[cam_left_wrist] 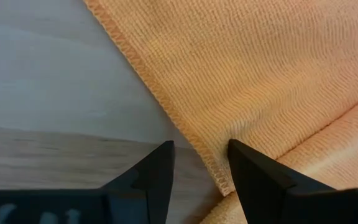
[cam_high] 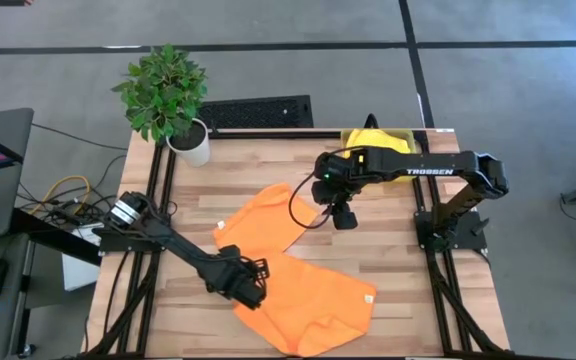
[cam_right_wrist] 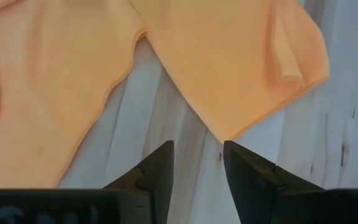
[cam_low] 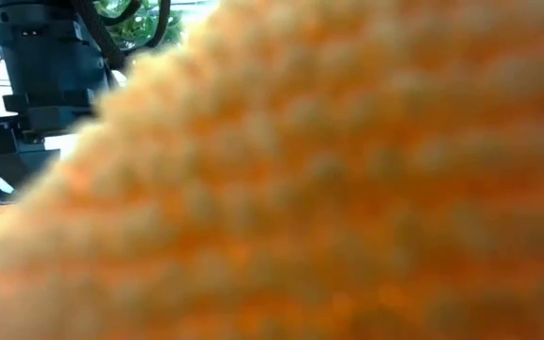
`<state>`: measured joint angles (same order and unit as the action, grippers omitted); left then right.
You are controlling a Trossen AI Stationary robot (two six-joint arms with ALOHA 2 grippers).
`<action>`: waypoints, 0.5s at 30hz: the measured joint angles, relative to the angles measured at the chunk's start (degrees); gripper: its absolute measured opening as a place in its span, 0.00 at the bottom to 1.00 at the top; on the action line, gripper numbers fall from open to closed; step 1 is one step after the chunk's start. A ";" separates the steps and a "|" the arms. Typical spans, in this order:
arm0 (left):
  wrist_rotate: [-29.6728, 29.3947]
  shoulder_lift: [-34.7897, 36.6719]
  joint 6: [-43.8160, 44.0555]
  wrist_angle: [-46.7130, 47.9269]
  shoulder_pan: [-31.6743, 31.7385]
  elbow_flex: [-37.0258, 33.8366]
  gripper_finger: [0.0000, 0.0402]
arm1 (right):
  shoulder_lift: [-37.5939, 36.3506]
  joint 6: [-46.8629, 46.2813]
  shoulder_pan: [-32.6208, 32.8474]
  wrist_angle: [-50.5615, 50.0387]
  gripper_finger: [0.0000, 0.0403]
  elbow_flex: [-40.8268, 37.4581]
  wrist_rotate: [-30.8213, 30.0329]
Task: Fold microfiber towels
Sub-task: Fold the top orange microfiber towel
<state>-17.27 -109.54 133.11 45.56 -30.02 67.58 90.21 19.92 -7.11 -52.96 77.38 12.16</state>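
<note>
Two orange towels lie on the wooden table. One (cam_high: 263, 225) lies flat at the middle, the other (cam_high: 318, 300) at the near edge; where they meet I cannot tell which overlaps. My left gripper (cam_high: 251, 290) is low at the near towel's left edge, open, its fingers astride the stitched hem (cam_left_wrist: 197, 149). My right gripper (cam_high: 343, 218) is open and empty above the table, over a corner (cam_right_wrist: 225, 138) of the middle towel. A bright yellow towel (cam_high: 373, 140) lies at the far edge. The pink towel is out of view. My left gripper has one finger (cam_left_wrist: 160, 174) over bare wood and the other (cam_left_wrist: 247, 174) over the orange towel, with the hem (cam_left_wrist: 213, 171) between them, near a corner. The fingers point down. I cannot tell whether they touch the cloth, which lies flat.
A potted plant (cam_high: 168, 100) stands at the far left corner. A yellow bin (cam_high: 400, 135) holds the yellow towel at the far edge. Orange cloth (cam_low: 329, 189) fills the low view. Bare wood shows at the table's left (cam_high: 183, 215) and right (cam_high: 398, 255).
</note>
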 joint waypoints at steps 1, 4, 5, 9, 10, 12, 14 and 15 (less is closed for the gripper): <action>-0.13 0.12 -0.02 -0.76 0.00 -0.57 0.37 | 0.00 0.00 0.00 0.04 0.40 0.00 0.00; -0.64 0.25 0.27 -3.05 0.02 -2.50 0.37 | 0.00 0.00 -0.01 0.05 0.39 0.00 -0.02; -1.08 0.25 0.33 -3.55 0.00 -2.78 0.37 | 0.00 0.00 -0.02 0.05 0.39 0.00 -0.02; -2.97 0.15 0.30 -3.69 0.00 -2.93 0.35 | 0.00 0.00 -0.02 0.31 0.39 0.00 0.00; -3.11 0.12 0.11 -3.49 0.06 -2.92 0.34 | 0.00 -0.01 -0.02 0.44 0.38 0.00 -0.01; -3.05 0.07 0.05 -3.04 0.33 -2.92 0.30 | 0.00 -0.02 -0.02 0.87 0.38 0.00 -0.02; -3.30 0.09 -0.17 -3.09 0.52 -3.44 0.25 | 0.00 -0.02 -0.02 1.11 0.38 0.00 -0.02; -3.59 0.09 -0.35 -3.12 0.59 -3.69 0.23 | 0.00 -0.02 -0.02 1.31 0.38 0.00 -0.01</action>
<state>-20.86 -109.45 132.76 42.44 -29.44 63.90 90.21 19.90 -7.14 -51.65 77.38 12.15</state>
